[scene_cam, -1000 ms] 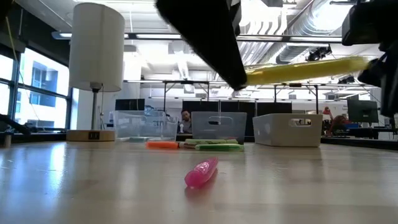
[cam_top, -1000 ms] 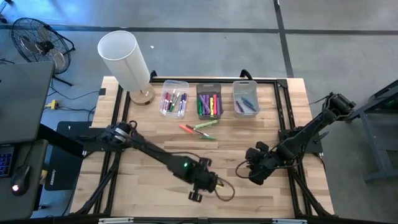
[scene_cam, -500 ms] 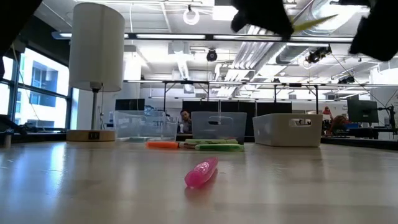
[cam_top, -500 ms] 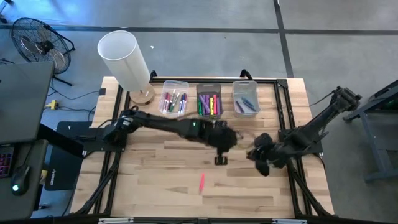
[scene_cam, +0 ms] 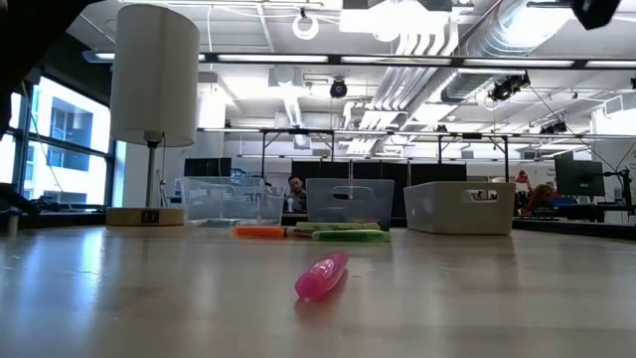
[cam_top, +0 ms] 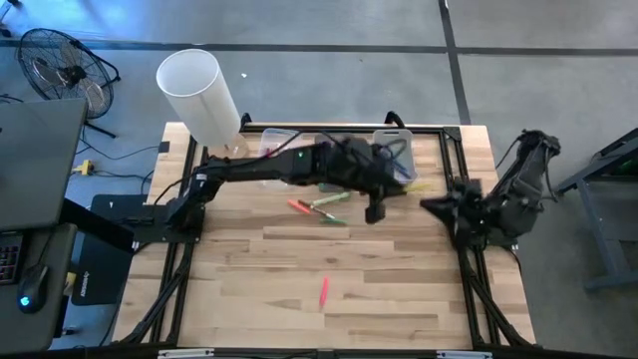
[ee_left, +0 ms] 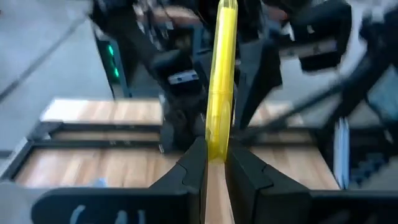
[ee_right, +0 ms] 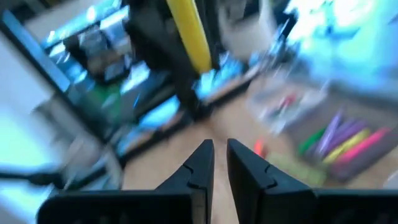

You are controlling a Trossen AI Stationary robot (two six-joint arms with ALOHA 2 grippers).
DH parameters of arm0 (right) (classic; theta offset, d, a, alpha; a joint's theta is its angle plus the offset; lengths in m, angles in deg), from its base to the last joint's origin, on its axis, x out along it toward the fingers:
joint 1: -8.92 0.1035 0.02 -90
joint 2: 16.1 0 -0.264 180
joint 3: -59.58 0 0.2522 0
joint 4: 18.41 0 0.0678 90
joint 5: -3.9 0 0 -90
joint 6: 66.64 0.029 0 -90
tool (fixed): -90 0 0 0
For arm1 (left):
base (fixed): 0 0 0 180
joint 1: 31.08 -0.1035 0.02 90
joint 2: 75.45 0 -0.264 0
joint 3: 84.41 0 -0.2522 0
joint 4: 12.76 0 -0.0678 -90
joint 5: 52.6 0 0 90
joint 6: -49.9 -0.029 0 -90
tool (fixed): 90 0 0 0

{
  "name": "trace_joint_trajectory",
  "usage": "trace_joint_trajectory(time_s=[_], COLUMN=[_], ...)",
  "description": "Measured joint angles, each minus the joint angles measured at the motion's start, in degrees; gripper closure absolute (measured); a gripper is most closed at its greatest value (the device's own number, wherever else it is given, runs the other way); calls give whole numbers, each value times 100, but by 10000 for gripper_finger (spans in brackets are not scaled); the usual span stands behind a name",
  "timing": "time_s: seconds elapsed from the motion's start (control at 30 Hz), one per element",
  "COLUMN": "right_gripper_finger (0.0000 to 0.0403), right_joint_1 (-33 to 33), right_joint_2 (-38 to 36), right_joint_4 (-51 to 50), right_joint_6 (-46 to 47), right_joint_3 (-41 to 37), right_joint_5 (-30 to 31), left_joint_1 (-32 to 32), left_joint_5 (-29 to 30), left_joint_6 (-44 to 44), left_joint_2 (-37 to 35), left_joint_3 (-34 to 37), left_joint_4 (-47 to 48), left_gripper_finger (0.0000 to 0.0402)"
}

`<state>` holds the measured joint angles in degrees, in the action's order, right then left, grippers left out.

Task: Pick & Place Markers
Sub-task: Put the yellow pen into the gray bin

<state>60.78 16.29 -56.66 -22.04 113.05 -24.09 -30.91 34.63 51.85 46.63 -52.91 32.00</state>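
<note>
1. The left hand (ee_left: 214, 163) is closed on a yellow marker (ee_left: 221, 81), pinching its lower end so that the rest of the barrel sticks out past the fingertips.
2. In the high view this left hand (cam_top: 377, 204) is stretched across the back of the desk (cam_top: 249, 289), above the space between the middle bin (cam_top: 336, 143) and the right bin (cam_top: 392, 140), with the marker's yellow tip (cam_top: 419, 186) showing just beyond it.
3. The right hand (ee_right: 215, 163) holds nothing; its fingers stand nearly together with only a narrow gap between them.
4. In the high view the right hand (cam_top: 439, 205) sits at the right edge of the desk, near the left hand and pointing towards it.
5. A pink marker (scene_cam: 322, 274) lies alone on the front part of the desk, well apart from both hands.
6. An orange marker (scene_cam: 260, 232) and green markers (scene_cam: 348, 234) lie on the desk just in front of the bins, beside each other.
7. Three clear bins stand in a row along the back edge; the left bin (cam_top: 271, 135) is partly hidden by the left arm.
8. The middle bin holds green, yellow, pink and purple markers, as the right wrist view shows; the right bin holds a few bluish ones.
9. A white lamp (cam_top: 199, 95) stands at the back left corner, beside the left bin.
</note>
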Motion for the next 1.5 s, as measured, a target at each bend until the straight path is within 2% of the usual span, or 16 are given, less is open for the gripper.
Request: trace_joint_trajectory(time_s=[0.17,0.27,0.37,0.5,0.7,0.93,1.1,1.23,1.37,1.5], right_gripper_finger=[354,335,309,267,208,169,170,183,212,258], right_joint_1=[25,-6,-222,-711,-1355,-1849,-2097,-2278,-2437,-2554], right_joint_2=[-287,-331,-294,-92,204,479,515,512,516,517], right_joint_4=[1092,1779,2310,2605,2964,4063,4400,4419,4413,4409], right_joint_6=[-1526,-2449,-3084,-3304,-3433,-4350,-4494,-4572,-4752,-4987], right_joint_3=[0,2,2,2,2,2,0,0,0,-2], right_joint_5=[1319,1632,1699,1373,376,-542,-417,-564,-883,-1087], left_joint_1=[-318,-470,-527,-513,-505,-505,-503,-503,-503,-503], left_joint_5=[-161,-403,-623,-695,-687,-675,-753,-808,-825,-826], left_joint_6=[372,568,732,735,733,735,734,733,734,733], left_joint_2=[-166,-186,-140,-160,-155,-155,-155,-155,-153,-153], left_joint_3=[-2,-41,-12,-18,-19,-19,-19,-19,-19,-19], left_joint_4=[-467,-518,-561,-613,-577,-550,-520,-401,-360,-360], left_gripper_finger=[366,366,366,366,366,366,366,366,366,366])
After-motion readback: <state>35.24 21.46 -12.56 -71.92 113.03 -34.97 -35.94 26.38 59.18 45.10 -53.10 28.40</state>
